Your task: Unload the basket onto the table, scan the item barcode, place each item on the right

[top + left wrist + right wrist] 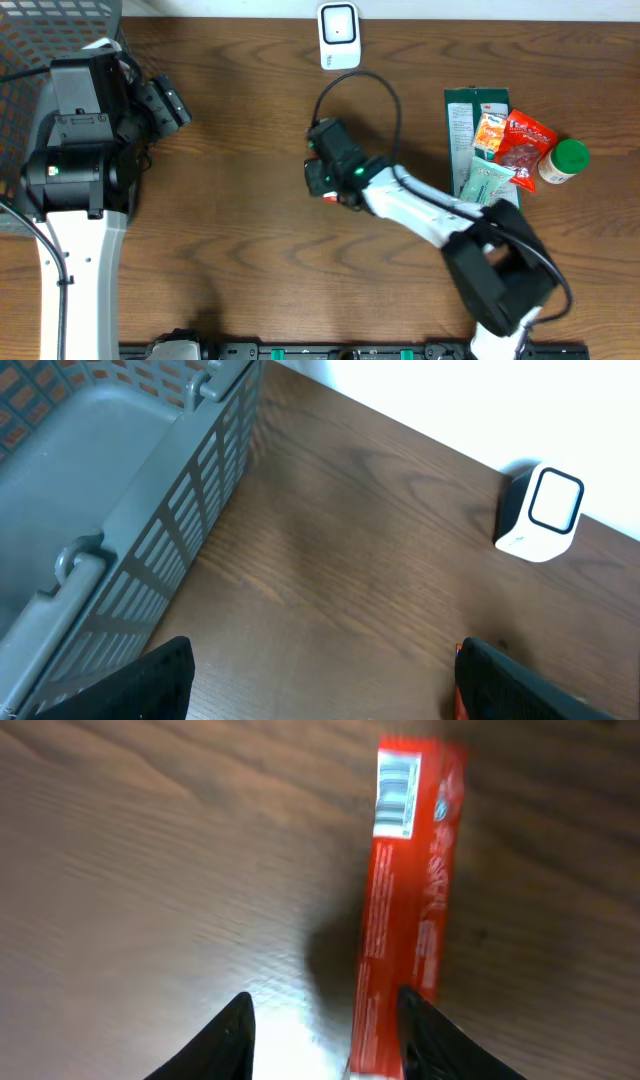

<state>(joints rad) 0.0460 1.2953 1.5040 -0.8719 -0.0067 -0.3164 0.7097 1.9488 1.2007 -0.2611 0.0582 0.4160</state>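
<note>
A red box [405, 900] is seen lying on the wooden table [230, 230] near its middle, almost wholly hidden from above by the right gripper [322, 180]. In the right wrist view, a white barcode label [397, 780] is shown facing up at the far end of the box, though it is blurred. The jaws of the right gripper are parted part-way, wider than the box. The box is set against the right-hand finger [415, 1025], bare table is left between it and the other finger, and nothing is clamped.

A white scanner [338, 36] is stood at the far edge of the table, well apart from the box. The left gripper [168, 103] is held at the far left beside a gray basket [30, 30], its jaws spread wide with nothing between them. At the right, a green box [462, 120], an orange packet [489, 132], a red packet [522, 145] and a green-capped jar [563, 162] are gathered together, touching.
</note>
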